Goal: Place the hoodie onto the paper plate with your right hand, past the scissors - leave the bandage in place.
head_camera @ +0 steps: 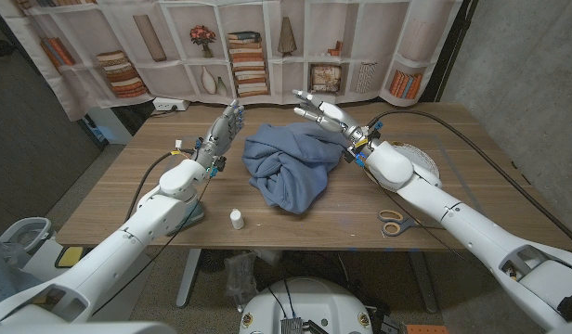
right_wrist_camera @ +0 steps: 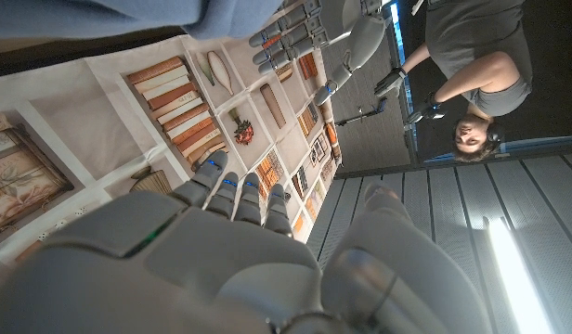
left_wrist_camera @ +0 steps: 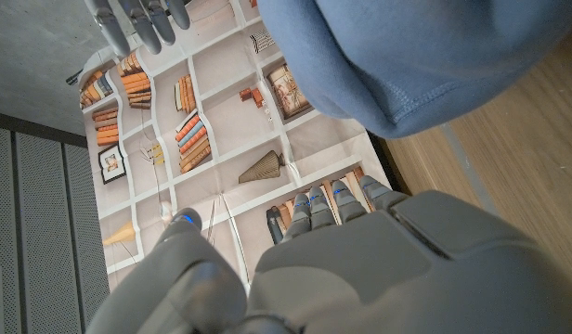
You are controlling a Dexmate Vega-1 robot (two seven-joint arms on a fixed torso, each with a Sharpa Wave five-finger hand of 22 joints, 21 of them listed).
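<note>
In the head view the blue hoodie (head_camera: 289,167) lies crumpled in a heap at the middle of the wooden table (head_camera: 128,199). The right hand (head_camera: 324,112) hovers just past the hoodie's far right edge, fingers spread and straight, holding nothing. The left hand (head_camera: 226,127) stands raised beside the hoodie's left edge, fingers likewise extended and empty. The paper plate (head_camera: 425,162) sits to the right of the hoodie, partly hidden under the right forearm. The scissors (head_camera: 392,222) lie on the near side of the plate, close to the table's front edge. A small white bottle stands near the front edge, left of the hoodie's near end. In the left wrist view the hoodie (left_wrist_camera: 416,56) hangs just beyond the left hand (left_wrist_camera: 332,269), whose fingers reach toward a printed bookshelf backdrop (left_wrist_camera: 212,139). In the right wrist view the right hand (right_wrist_camera: 202,250) is open, the left hand (right_wrist_camera: 295,37) shows opposite, and a person (right_wrist_camera: 462,65) stands beyond.
</note>
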